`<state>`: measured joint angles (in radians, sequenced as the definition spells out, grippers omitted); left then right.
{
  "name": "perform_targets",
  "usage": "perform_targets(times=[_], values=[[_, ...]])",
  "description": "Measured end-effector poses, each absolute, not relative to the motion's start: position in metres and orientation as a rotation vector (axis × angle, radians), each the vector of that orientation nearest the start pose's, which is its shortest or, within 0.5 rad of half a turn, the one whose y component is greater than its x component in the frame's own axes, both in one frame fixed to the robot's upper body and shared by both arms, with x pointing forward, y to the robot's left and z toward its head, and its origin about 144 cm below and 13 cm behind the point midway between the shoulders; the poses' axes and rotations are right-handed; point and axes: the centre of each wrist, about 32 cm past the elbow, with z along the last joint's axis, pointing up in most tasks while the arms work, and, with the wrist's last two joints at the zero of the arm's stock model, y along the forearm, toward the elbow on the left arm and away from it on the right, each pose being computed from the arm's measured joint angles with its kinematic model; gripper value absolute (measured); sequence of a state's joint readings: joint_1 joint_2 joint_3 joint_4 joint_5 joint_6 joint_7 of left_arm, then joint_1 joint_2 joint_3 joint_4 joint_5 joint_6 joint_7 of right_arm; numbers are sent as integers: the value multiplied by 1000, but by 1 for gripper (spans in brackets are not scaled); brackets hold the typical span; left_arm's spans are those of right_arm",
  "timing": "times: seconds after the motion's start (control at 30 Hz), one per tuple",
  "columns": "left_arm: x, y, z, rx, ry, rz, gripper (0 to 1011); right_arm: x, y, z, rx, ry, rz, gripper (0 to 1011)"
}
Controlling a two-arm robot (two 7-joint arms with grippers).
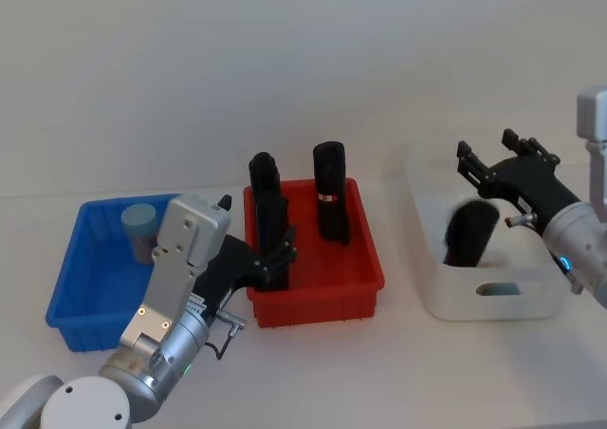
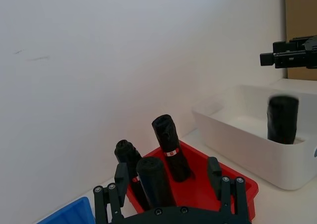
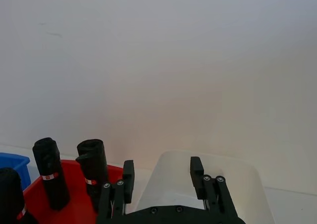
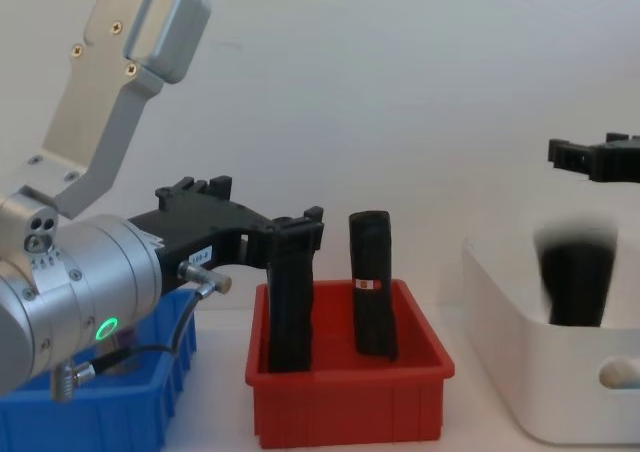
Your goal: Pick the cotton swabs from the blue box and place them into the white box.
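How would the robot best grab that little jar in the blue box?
Probably from above, jaws closing across the round sides just below the lid. The jar stands upright near the back of the blue box, whose walls block a sideways approach.

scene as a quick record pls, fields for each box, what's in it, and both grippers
blue box: robot's left side; one cotton swabs jar inside
red bin: middle; upright black packs
white box: robot's right side; one black pack inside, blurred
left gripper: open, over the near left part of the red bin, beside a black pack
right gripper: open, empty, above the white box
task state: swabs jar not yet in the white box
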<state>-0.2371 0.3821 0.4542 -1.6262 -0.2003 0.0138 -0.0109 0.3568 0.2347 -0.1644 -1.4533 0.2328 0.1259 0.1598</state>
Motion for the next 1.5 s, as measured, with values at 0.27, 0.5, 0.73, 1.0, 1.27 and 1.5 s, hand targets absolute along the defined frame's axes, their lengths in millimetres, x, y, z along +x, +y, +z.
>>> perform_targets(times=[0.27,0.5,0.73,1.0,1.27,1.5], values=[[492,198,1204,61,-268,1124,1004,550,-253,1232,13,-84,-1275,906],[492,198,1204,61,-268,1124,1004,550,-253,1230,10,-80,-1270,1002],[492,198,1204,61,-268,1124,1004,550,-253,1230,9,-78,-1268,1002],[492,198,1204,61,-268,1124,1004,549,-253,1229,7,-75,-1266,1001],[492,198,1204,61,-268,1124,1004,549,-253,1229,7,-75,-1265,1001],[492,198,1204,61,-268,1124,1004,549,-253,1229,7,-75,-1264,1002]])
